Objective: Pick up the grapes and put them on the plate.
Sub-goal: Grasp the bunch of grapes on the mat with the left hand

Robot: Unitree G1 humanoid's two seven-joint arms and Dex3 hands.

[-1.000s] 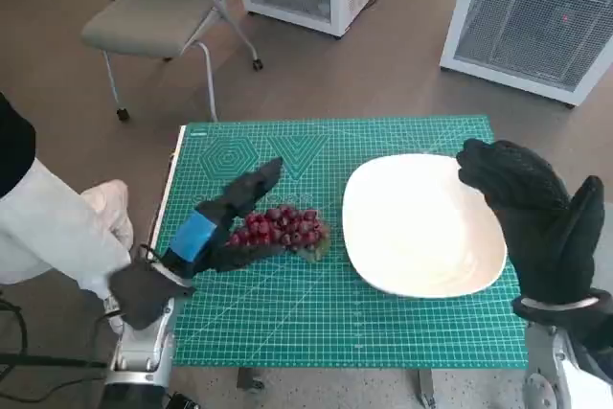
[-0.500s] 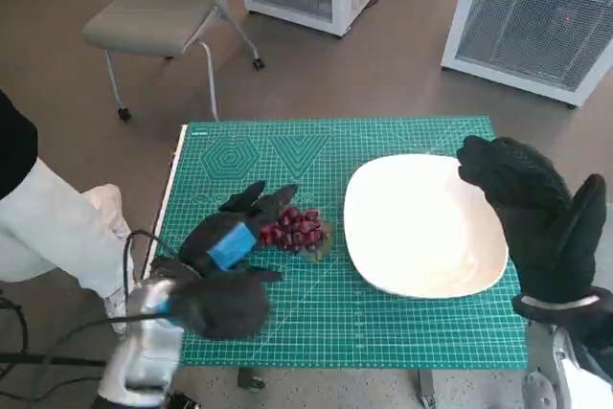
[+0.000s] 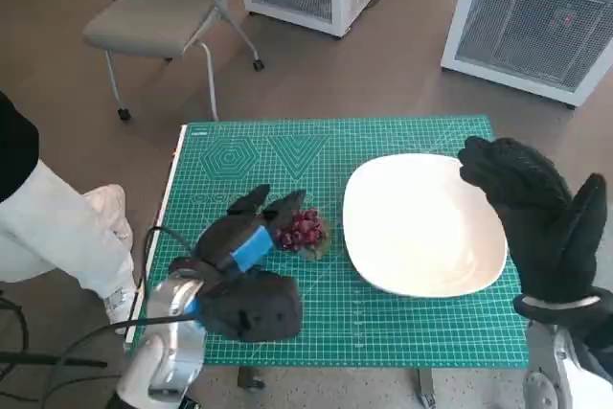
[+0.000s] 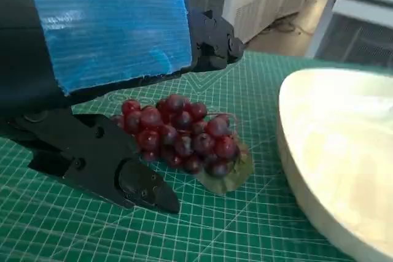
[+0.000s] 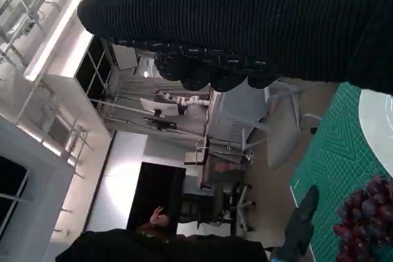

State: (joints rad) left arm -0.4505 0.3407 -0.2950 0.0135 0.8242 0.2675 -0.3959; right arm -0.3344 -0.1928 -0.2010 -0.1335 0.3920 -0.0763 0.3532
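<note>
Green cutting mat [image 3: 383, 332] is covering the little surface, with a chair [image 3: 158, 16] and a couple of white vented cabinets [image 3: 536, 26] sitting on the floor behind it, and a person's pale trouser leg [image 3: 57, 227] is hanging around off to the left side.

The grapes [image 3: 300, 231] are lying on the mat just beside the left edge of the white plate [image 3: 421, 227], a leaf peeking out under them. So nothing's on the plate yet; I'd say we're in the grab step. The left hand [image 3: 244, 237] is sitting right at the bunch with its fingers [image 4: 202, 35] spread, one part arching over the top and another held low alongside above the mat. From the left wrist view it's not clamping anything, the grapes are sitting free between. The right hand [image 3: 536, 217] is hovering at the right edge of the plate, spread and holding nothing.

Next move, my guess: close around the bunch, gently since grapes roll and squish, lift, then slide a short hop over to the plate.
</note>
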